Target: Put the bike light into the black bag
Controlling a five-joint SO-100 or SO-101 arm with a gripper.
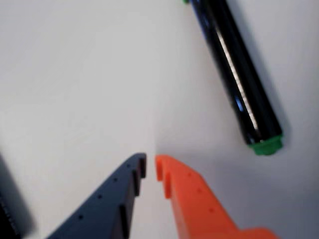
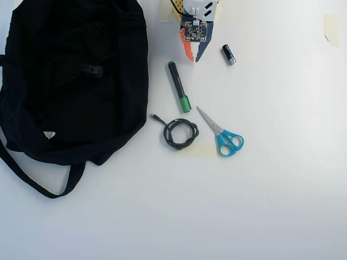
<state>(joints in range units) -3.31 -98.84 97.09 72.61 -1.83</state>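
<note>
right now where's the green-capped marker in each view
Wrist view: the marker runs diagonally down the upper right, its green end lowest.
Overhead view: the marker lies right of the black bag, just below the gripper.
Shared landmark: the gripper, whose orange and dark fingers sit beside the marker in both.
</note>
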